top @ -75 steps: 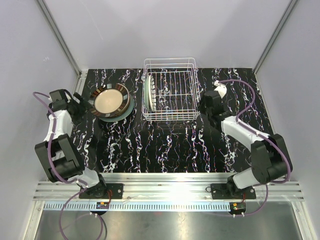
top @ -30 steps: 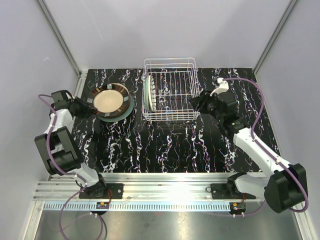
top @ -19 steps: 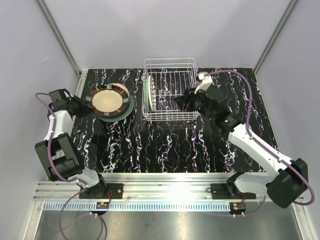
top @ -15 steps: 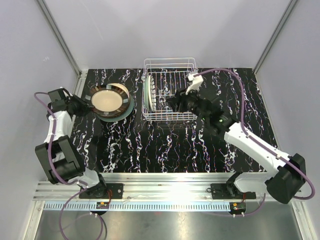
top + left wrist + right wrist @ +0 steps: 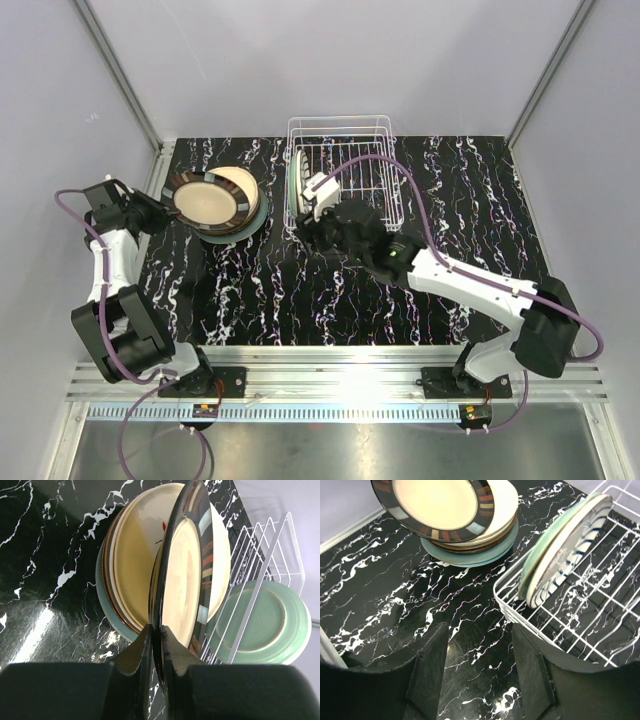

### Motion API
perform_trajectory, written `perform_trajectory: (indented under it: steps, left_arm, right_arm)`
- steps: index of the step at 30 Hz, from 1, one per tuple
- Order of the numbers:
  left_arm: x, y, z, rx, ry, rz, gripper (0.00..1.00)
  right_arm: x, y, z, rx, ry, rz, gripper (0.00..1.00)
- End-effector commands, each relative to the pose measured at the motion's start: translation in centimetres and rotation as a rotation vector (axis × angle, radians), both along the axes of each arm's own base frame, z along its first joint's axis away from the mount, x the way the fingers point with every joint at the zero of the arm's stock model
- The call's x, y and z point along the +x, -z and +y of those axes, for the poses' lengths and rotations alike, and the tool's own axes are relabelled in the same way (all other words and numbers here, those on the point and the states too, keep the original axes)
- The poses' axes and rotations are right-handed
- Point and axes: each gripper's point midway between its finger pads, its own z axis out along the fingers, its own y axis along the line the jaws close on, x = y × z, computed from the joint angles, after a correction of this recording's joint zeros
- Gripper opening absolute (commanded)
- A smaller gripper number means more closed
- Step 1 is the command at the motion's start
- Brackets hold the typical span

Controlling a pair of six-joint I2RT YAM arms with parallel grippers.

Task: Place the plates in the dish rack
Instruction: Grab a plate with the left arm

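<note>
A stack of plates [image 5: 236, 216] lies left of the white wire dish rack [image 5: 340, 119]. My left gripper [image 5: 152, 208] is shut on the rim of the top plate [image 5: 208, 193], dark-banded with a cream centre, and holds it tilted up off the stack. The left wrist view shows that plate [image 5: 182, 575] edge-on, its rim pinched between my fingers [image 5: 142, 645]. My right gripper [image 5: 480, 627] hangs open and empty over the table before the rack's near-left corner [image 5: 500, 603]. A pale green plate [image 5: 545, 545] and a white blue-marked plate [image 5: 567, 555] stand in the rack.
Grey walls close in the black marbled table [image 5: 300, 290] on three sides, and an aluminium rail [image 5: 340, 375] carries both arm bases at the near edge. The right arm's cable [image 5: 400, 190] arcs over the rack.
The left gripper has closed on the top plate's rim and tipped it up off the stack. The right arm has swung left across the rack's front while its jaws widened.
</note>
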Motion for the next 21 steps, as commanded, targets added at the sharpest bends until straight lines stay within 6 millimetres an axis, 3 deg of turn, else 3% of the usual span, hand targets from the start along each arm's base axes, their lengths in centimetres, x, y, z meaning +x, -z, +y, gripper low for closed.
perform_trajectory:
  steps: [1,12,20,21]
  left_arm:
    - [0.8,-3.9,-0.7,-0.028,0.045,-0.159,0.00]
    - [0.2,-7.4,-1.3,-0.055,0.070,-0.290,0.00]
    - [-0.2,-8.9,-2.1,-0.099,0.097,-0.355,0.00]
    - [-0.2,-9.0,-2.0,-0.098,0.095,-0.357,0.00]
  right_arm:
    - [1.0,-3.2,1.0,-0.003,0.025,-0.116,0.61]
    - [-1.7,-3.0,6.0,-0.101,-0.105,-0.291,0.69]
    - [-1.7,-1.4,10.1,-0.273,-0.180,-0.527,0.74]
    - [-1.6,-1.9,10.7,-0.277,-0.185,-0.550,0.74]
